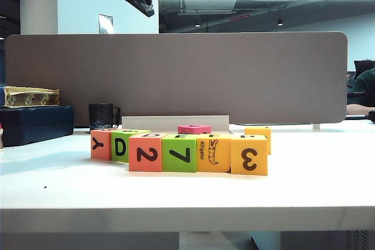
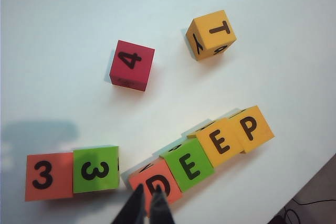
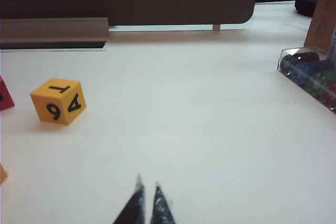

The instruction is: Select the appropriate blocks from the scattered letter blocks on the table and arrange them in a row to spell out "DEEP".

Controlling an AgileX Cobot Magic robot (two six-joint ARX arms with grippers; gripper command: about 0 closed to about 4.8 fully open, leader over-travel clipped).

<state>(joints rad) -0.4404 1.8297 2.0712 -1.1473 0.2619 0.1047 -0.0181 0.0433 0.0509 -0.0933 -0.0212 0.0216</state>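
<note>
Four blocks stand touching in a row on the white table (image 2: 63, 19) and read D, E, E, P from above: salmon D (image 2: 167, 181), green E (image 2: 189, 165), yellow E (image 2: 219, 142) and yellow P (image 2: 251, 128). From the front the same row shows 2 (image 1: 145, 153), 7 (image 1: 179, 153), an alligator (image 1: 213, 153) and 3 (image 1: 249, 155). My left gripper (image 2: 148, 190) is shut and empty, high over the D block; its dark tip (image 1: 149, 10) shows at the top of the exterior view. My right gripper (image 3: 147, 182) is shut and empty, low over bare table.
A salmon 3 cube (image 2: 48, 177) and a green 3 cube (image 2: 95, 169) sit beside the row's D end. A pink 4 cube (image 2: 132, 65) and a yellow T cube (image 2: 211, 34) lie loose behind. Black mug (image 1: 102, 115), dark box (image 1: 35, 124), grey partition (image 1: 176, 77), clear case (image 3: 310, 74).
</note>
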